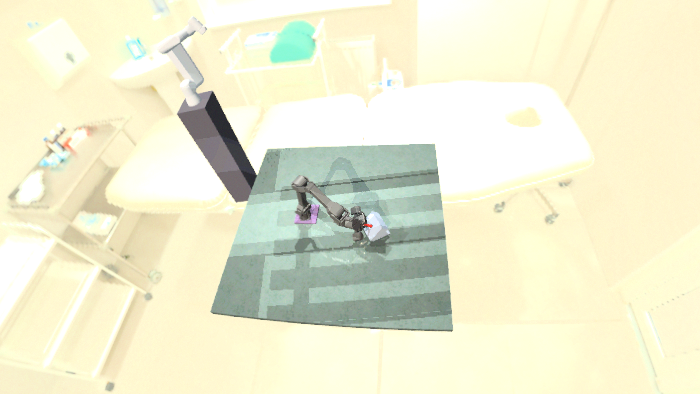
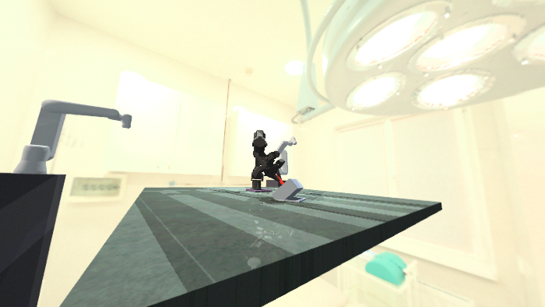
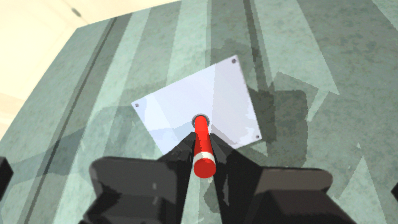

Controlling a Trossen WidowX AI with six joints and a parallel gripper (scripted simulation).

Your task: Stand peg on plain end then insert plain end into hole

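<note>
The red peg is held slanted, its white-banded end nearest the wrist camera and its plain end at the hole. In the wrist view the plain end covers most of the hole; how far in it is I cannot tell. My gripper is shut on the peg, fingers on both sides, just off the panel's face. The pale sloped panel stands on the table, its face tilted toward the robot.
The striped green table carries the arm's purple base plate. A dark pedestal with a second, grey arm stands beyond the table's edge. Small screws sit at the panel's corners.
</note>
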